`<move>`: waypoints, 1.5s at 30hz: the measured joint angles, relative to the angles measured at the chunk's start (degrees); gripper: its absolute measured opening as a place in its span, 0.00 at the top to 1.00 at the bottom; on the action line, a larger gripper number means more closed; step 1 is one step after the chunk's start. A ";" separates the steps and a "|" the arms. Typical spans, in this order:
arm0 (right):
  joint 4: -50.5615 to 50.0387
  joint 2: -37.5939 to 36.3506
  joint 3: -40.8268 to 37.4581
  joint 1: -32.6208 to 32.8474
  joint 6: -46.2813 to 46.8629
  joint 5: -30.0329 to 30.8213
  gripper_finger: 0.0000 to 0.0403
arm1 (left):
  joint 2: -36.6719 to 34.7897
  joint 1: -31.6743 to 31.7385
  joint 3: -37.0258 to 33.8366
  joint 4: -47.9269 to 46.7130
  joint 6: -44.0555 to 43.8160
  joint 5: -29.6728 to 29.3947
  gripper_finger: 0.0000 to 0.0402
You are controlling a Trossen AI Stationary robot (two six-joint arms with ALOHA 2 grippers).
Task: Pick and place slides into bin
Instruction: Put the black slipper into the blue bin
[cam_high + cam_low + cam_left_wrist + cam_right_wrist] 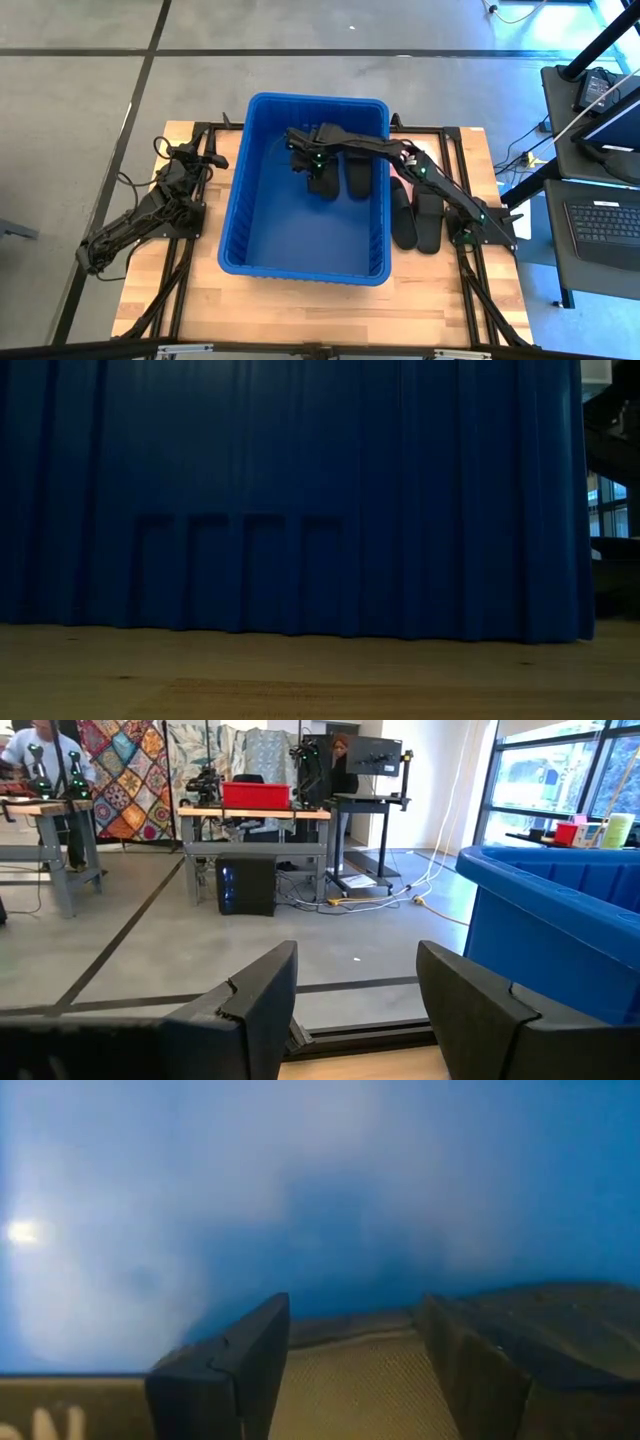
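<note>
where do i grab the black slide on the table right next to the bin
Probably its strap, from straight above: the slide lies flat, close between the bin wall and another slide, leaving its sides little room.

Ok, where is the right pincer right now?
In the high view the right pincer is inside the blue bin, toward its far end, just left of a black slide lying on the bin floor.

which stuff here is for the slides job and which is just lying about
job: bin, black slides inside it, black slides beside it, right end effector in bin
lying about: laptop, red tub, floor cables; left end effector idle
</note>
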 joint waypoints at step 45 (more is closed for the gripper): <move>-2.07 -5.29 0.89 -1.81 15.18 3.26 0.44 | 0.02 0.02 0.00 0.02 0.42 0.00 0.50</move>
